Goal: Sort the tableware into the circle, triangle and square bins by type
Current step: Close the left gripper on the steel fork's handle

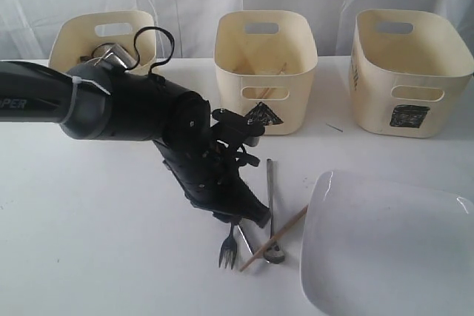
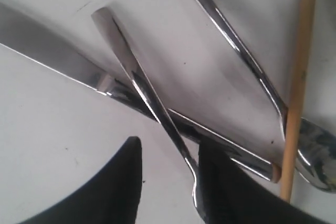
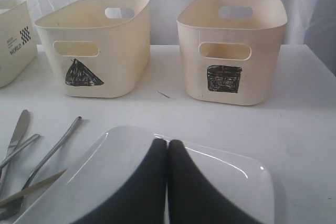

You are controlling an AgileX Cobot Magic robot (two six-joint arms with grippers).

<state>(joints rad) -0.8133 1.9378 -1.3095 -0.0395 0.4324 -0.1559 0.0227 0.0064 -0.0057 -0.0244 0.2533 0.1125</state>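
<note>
Looks like the cutlery step is the one in hand. In the exterior view the left gripper [image 2: 170,145] is lowered onto the loose steel pieces on the table [image 1: 89,242], which are found at about 6 o'clock from the triangle bin [image 1: 265,72]. The white square plate [image 1: 385,249] is just off at their 3 o'clock. From the left wrist view the jaws are spread apart with the neck of the fork [image 2: 157,108] set between them. It sits close against one finger but isn't pinched yet as far as can be made out. The fork is laid across the knife [image 2: 52,56], and the spoon [image 2: 236,51] and a wooden chopstick [image 2: 299,77] are beside it, so care is needed that only the fork gets caught. Next, a squeeze on that neck and a straight lift are called for, then a carry toward 12 o'clock, probably to the triangle bin, though that's a guess. The mark on the left-hand bin [image 1: 104,38] is hidden by the arm, and the square bin [image 1: 407,72] is parked at 2 o'clock. The right gripper [image 3: 168,142] is clamped together on nothing and hangs over the plate.
</note>
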